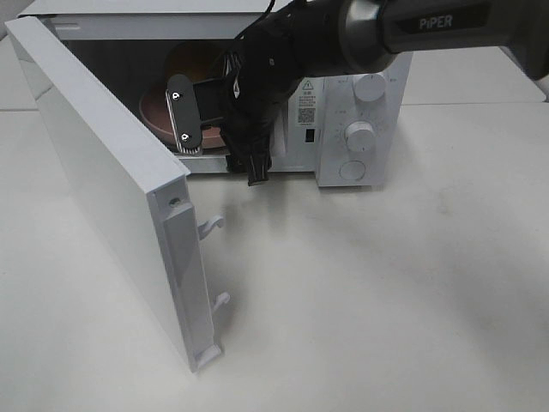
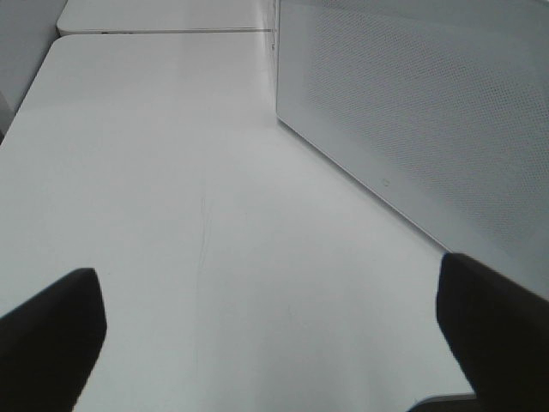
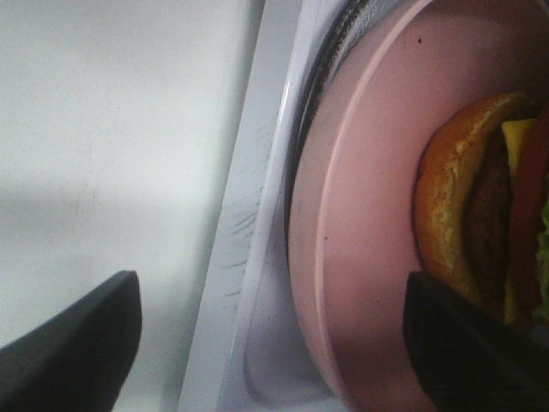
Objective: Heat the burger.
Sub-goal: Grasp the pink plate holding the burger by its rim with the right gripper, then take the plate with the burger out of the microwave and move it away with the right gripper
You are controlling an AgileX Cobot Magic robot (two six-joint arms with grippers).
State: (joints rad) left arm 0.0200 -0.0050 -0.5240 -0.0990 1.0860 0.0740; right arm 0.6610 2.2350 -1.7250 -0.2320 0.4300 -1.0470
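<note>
The burger [image 3: 467, 223], with a golden bun, dark patty and yellow cheese, lies on a pink plate [image 3: 369, 215] inside the open white microwave [image 1: 356, 129]. In the exterior view only the plate's edge [image 1: 157, 116] shows, and the arm hides most of the burger. My right gripper [image 1: 223, 163] reaches into the oven's mouth. Its jaws are open and straddle the plate's near rim. One finger [image 3: 467, 352] is over the plate beside the burger, and the other finger [image 3: 77, 343] is outside the sill. My left gripper [image 2: 274, 343] hangs open and empty over the bare table.
The microwave door [image 1: 103, 172] stands swung out to the left, with its latch hooks [image 1: 213, 225] sticking out. Its perforated panel [image 2: 420, 112] rises close beside my left gripper. The control knobs [image 1: 360, 136] are right of the opening. White table [image 1: 386, 300] lies in front.
</note>
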